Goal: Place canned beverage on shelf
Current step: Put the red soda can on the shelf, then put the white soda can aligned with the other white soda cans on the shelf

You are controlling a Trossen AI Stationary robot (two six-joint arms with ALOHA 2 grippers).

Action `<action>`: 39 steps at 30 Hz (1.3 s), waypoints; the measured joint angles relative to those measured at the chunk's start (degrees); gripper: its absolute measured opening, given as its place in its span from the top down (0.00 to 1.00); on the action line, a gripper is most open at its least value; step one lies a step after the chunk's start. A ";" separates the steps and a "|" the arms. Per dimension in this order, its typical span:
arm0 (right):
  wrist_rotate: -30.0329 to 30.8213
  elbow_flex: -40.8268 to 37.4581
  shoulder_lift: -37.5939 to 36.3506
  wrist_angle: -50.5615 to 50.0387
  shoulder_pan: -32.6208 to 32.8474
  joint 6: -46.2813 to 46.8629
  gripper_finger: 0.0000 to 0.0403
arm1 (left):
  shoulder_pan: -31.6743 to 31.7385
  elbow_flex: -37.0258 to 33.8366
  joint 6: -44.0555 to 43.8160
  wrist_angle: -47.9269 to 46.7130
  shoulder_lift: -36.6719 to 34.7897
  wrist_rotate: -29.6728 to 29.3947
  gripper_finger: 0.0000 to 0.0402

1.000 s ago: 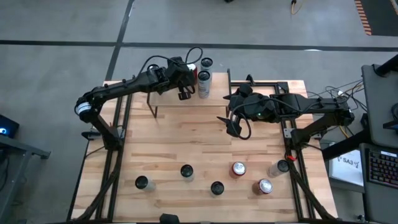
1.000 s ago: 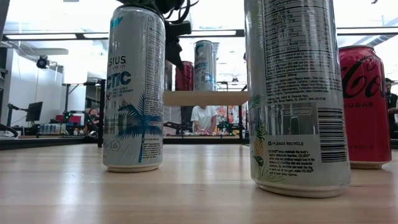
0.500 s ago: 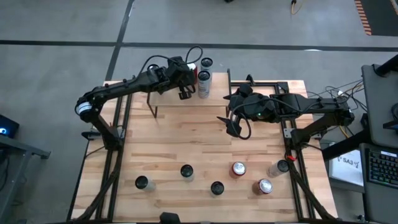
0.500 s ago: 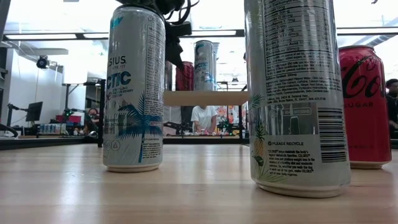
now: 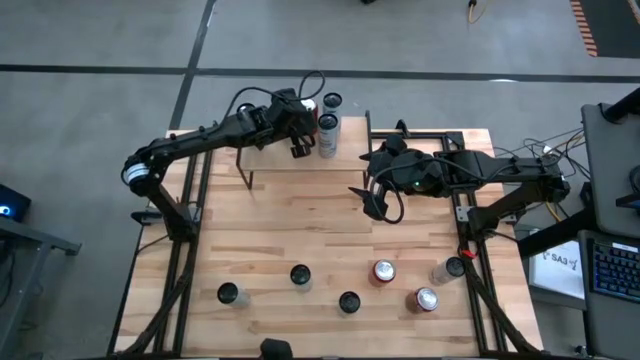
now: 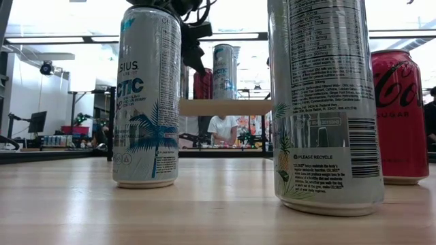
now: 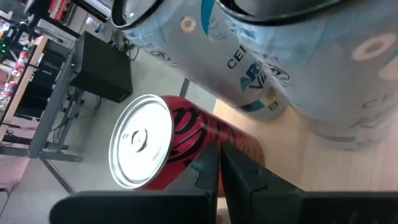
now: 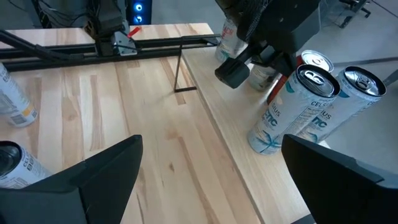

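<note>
The shelf (image 5: 285, 165) stands at the table's far middle; its board also shows in the low view (image 6: 218, 107). On it stand a red can (image 7: 186, 140) and two tall pale-blue cans (image 8: 292, 106) (image 8: 348, 99), each on its base. My left gripper (image 7: 217, 158) is shut, over the shelf (image 5: 298, 150), its fingertips at the red can's side. My right gripper (image 5: 378, 205) is open and empty above the table, right of the shelf. My left gripper has its shut fingertips (image 7: 210, 163) at the red can's side wall (image 7: 199, 134), below the can's top. The fingers come at it slanting from above and from the table's near-left. I cannot tell whether they touch it. The can stands upright on the shelf.
Several more cans stand along the table's near edge (image 5: 228, 294) (image 5: 300, 276) (image 5: 383, 272) (image 5: 426, 299); three fill the low view (image 6: 146, 95) (image 6: 323, 102) (image 6: 402, 116). The shelf's thin black leg (image 8: 180, 68) stands on the tabletop. Bare planks (image 5: 290, 225) lie mid-table.
My left gripper has hardly moved, still close to the red can on the shelf. The cans stand as before.
</note>
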 joint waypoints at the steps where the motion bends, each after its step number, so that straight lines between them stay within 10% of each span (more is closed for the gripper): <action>1: 0.00 0.00 0.00 0.00 0.01 -0.04 0.07 | 0.11 0.00 0.00 0.00 0.00 0.00 1.00; 15: -3.38 0.02 0.16 0.11 1.37 3.32 0.07 | -5.70 0.61 -6.59 -8.00 -3.66 -0.14 1.00; 39: -11.92 0.04 13.91 3.08 13.66 13.38 0.07 | -45.46 -3.60 -27.52 -22.18 -12.07 0.31 1.00</action>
